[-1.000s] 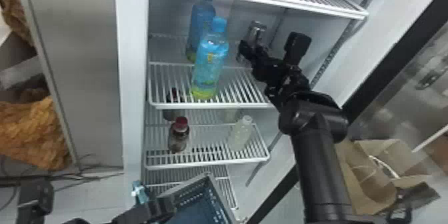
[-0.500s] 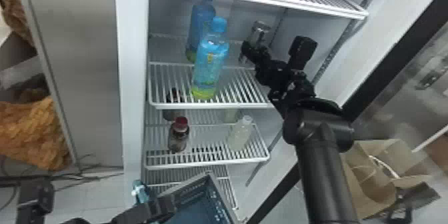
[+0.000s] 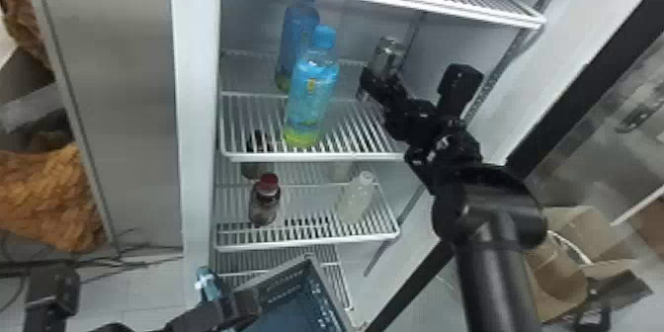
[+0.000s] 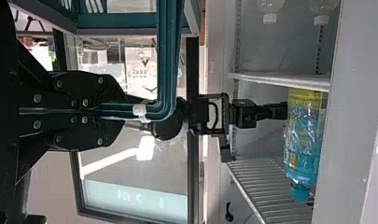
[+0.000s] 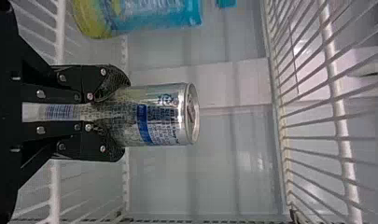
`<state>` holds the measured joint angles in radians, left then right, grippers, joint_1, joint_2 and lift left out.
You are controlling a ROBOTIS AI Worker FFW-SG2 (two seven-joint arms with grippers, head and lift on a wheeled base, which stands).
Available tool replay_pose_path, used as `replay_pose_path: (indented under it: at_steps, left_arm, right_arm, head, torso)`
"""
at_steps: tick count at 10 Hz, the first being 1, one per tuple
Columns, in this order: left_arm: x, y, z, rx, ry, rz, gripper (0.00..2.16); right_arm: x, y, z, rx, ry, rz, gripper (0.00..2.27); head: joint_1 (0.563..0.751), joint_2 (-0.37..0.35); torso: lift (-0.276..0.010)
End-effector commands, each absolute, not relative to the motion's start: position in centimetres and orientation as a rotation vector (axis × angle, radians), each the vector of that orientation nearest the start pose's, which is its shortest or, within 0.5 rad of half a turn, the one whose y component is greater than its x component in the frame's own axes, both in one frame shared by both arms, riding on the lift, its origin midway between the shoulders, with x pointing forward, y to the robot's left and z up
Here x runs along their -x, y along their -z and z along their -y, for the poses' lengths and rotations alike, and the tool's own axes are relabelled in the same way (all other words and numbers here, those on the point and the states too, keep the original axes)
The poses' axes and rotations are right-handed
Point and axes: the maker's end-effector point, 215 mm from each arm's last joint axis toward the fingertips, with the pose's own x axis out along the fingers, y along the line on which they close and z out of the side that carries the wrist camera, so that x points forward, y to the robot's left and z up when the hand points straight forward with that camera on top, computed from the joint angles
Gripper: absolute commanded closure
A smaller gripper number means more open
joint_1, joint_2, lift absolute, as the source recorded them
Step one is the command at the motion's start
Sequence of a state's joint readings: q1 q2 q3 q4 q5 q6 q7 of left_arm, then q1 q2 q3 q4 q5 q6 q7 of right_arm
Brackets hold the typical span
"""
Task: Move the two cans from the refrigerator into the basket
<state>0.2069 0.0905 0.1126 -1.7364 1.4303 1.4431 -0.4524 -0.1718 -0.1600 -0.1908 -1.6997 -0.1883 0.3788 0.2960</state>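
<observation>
In the head view, the right gripper (image 3: 379, 80) at one o'clock holds a can (image 3: 389, 55); the left gripper (image 3: 249, 305) at seven pinches the basket (image 3: 286, 284).

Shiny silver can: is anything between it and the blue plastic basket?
Yes, the white wire shelf just below the can is between it and the basket. The blue-and-yellow plastic bottle stands beside the can.

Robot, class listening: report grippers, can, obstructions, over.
Left gripper shut on teal plastic basket. Right gripper shut on silver metal can. Nearer blue-capped plastic bottle stands left of can, possible snag.
</observation>
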Motion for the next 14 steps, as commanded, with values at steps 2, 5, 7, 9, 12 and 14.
replay_pose_path:
  at_steps: [2, 5, 7, 9, 12, 14]
  left_arm:
    - [-29.2, 32.8, 0.1, 1.433, 1.197, -0.929, 1.20]
    - [-29.1, 32.9, 0.1, 1.437, 1.194, -0.932, 1.20]
    - [-28.9, 33.0, 0.2, 1.441, 1.194, -0.936, 1.20]
    - [-28.8, 33.2, 0.2, 1.442, 1.191, -0.939, 1.20]
    - [-28.7, 33.2, 0.2, 1.444, 1.190, -0.941, 1.20]
    - [-28.6, 33.2, 0.3, 1.443, 1.191, -0.942, 1.20]
  right_arm:
    - [-60.6, 25.3, 30.4, -0.074, -0.173, -0.043, 1.28]
    - [-57.1, 24.2, 30.1, -0.061, -0.188, -0.035, 1.28]
    - [-54.6, 23.9, 29.6, -0.049, -0.205, -0.048, 1.28]
    - [-52.3, 23.9, 29.2, -0.048, -0.217, -0.064, 1.28]
    - [-48.3, 23.6, 28.2, -0.043, -0.248, -0.088, 1.28]
    - [-45.4, 23.7, 27.9, -0.023, -0.259, -0.115, 1.28]
  head:
    - [0.695, -0.350]
    - [0.695, -0.350]
    - [0.695, -0.350]
    - [0.695, -0.350]
    - [0.695, -0.350]
    - [0.695, -0.350]
  torso:
    - [-0.035]
    - [-0.035]
    - [-0.035]
    - [-0.035]
    - [-0.035]
    - [-0.035]
